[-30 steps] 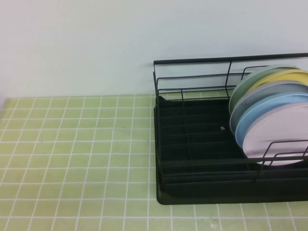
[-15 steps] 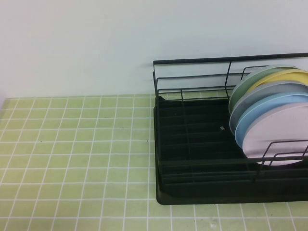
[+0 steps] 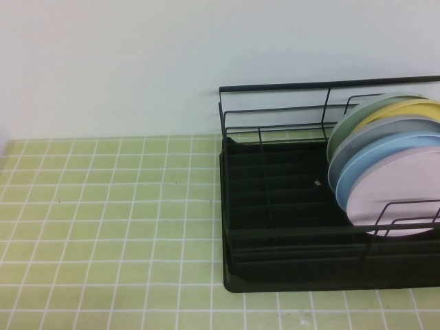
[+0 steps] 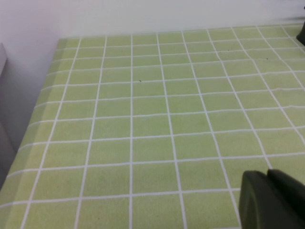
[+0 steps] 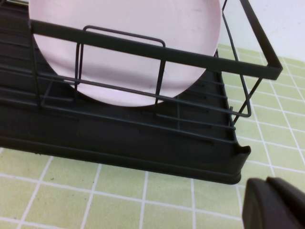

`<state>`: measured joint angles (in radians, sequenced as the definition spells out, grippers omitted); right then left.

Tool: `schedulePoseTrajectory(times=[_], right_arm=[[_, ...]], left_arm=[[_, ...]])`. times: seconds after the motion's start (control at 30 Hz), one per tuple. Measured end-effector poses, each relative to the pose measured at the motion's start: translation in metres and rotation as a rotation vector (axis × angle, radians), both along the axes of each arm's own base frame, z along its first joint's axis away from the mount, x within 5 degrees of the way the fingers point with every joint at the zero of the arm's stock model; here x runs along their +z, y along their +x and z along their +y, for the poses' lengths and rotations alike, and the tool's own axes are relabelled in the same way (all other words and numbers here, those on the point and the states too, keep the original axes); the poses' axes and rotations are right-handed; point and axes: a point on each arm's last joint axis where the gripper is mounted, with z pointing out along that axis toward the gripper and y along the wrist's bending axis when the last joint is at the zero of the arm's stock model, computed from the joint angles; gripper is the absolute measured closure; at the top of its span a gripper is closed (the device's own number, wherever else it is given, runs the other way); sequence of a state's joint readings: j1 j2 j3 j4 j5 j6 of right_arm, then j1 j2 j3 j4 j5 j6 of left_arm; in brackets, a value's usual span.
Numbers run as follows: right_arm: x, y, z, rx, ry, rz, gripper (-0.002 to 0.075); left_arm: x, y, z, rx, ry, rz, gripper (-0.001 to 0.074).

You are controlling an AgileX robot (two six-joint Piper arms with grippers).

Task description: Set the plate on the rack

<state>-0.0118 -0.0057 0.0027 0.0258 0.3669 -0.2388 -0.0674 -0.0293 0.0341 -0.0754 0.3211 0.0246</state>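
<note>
Pink plate (image 3: pixel 402 199) stands upright in the black rack (image 3: pixel 275 234), frontmost of five, so the placing looks finished. Left gripper (image 4: pixel 268 186) hangs clenched and empty over the green tiled table (image 4: pixel 143 119); right gripper (image 5: pixel 268 190), likewise clenched on nothing, sits near a corner of the rack. With no loose plate in sight, the next move probably calls only for keeping both arms clear.

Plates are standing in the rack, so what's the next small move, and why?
Probably leave both arms parked: five plates stand in the rack, no loose plate shows, and the left gripper over the tiles and right gripper by the rack's corner are shut and empty.
</note>
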Motion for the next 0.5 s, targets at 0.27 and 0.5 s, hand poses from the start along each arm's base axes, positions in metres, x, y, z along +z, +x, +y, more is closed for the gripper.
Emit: schedulePoseTrajectory(times=[0.27,0.5], right_arm=[[0.0,0.0,0.0,0.0,0.0,0.0,0.0727],[0.0,0.0,0.0,0.0,0.0,0.0,0.0727]], left_arm=[[0.0003,0.0001,0.0,0.0,0.0,-0.004,0.0735],[0.0011,0.0004,0.0001,0.001,-0.001,-0.012,0.0735]])
